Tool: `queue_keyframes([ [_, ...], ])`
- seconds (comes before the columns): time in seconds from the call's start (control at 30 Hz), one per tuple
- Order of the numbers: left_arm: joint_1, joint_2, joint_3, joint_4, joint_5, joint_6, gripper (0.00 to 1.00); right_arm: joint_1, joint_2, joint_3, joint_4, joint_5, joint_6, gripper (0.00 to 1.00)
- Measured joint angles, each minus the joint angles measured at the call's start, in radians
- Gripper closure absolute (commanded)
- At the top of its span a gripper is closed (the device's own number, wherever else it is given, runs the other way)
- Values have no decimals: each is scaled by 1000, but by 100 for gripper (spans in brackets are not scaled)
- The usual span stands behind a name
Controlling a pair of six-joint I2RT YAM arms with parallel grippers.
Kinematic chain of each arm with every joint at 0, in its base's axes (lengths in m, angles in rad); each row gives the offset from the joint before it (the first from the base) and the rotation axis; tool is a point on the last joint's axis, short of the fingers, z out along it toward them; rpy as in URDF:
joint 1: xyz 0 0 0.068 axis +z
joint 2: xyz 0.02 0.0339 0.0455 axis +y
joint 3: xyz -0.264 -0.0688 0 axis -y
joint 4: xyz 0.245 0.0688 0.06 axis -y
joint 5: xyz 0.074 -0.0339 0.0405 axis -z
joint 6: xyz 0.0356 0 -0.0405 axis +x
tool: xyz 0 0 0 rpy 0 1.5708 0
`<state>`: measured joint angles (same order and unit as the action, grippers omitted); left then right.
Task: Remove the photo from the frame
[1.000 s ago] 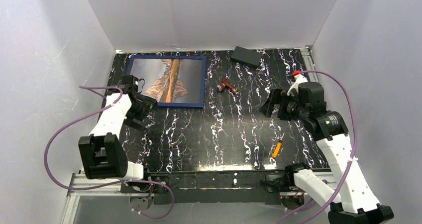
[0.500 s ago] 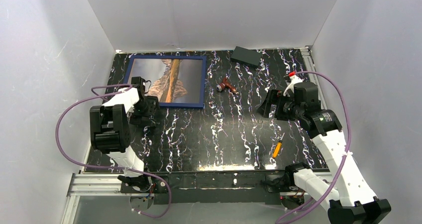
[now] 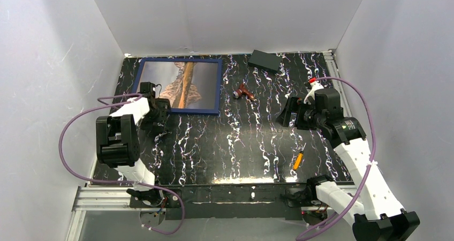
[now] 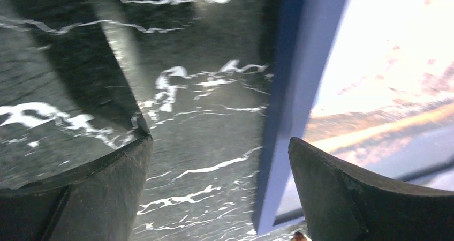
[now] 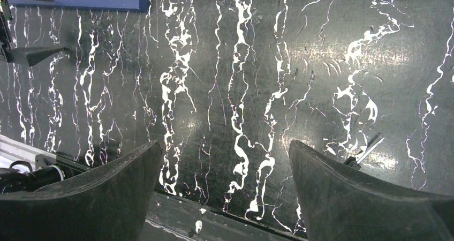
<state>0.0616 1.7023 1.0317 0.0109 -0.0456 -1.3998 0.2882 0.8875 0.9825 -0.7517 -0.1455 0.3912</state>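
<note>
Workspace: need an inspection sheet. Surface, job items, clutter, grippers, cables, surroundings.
surface: black white-veined table, glossy, glare patches.
job's things: photo sits inside frame, lying flat at far left; not yet out.
clutter: black block at far edge; small red-brown tool mid-table; orange pen-like item near right.
grippers: left gripper open, straddling the frame's edge; right gripper open over bare table.
cables: purple cables loop off both arms.
surroundings: white walls on three sides.
</note>
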Motion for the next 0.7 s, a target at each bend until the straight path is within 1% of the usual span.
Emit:
queue_keyframes([
  [0.17, 0, -48, -75, 196, 16, -3, 0, 0, 1, 0, 1, 0, -1, 5],
  [0.27, -1, -29, -62, 236, 22, -8, 0, 0, 9, 0, 4, -8, -1, 5],
  [0.4, -3, 11, -20, 249, 24, -25, 0, 0, 24, 0, 9, -17, -1, 5],
  [0.53, -11, 34, 12, 230, 11, -41, 17, 0, 26, 0, 13, -18, -1, 5],
  [0.63, -23, 35, 14, 209, -25, -47, 26, 0, 26, 0, 18, -18, -1, 5],
  [0.7, -28, 35, 14, 200, -45, -48, 30, 0, 27, 0, 22, -19, 0, 5],
])
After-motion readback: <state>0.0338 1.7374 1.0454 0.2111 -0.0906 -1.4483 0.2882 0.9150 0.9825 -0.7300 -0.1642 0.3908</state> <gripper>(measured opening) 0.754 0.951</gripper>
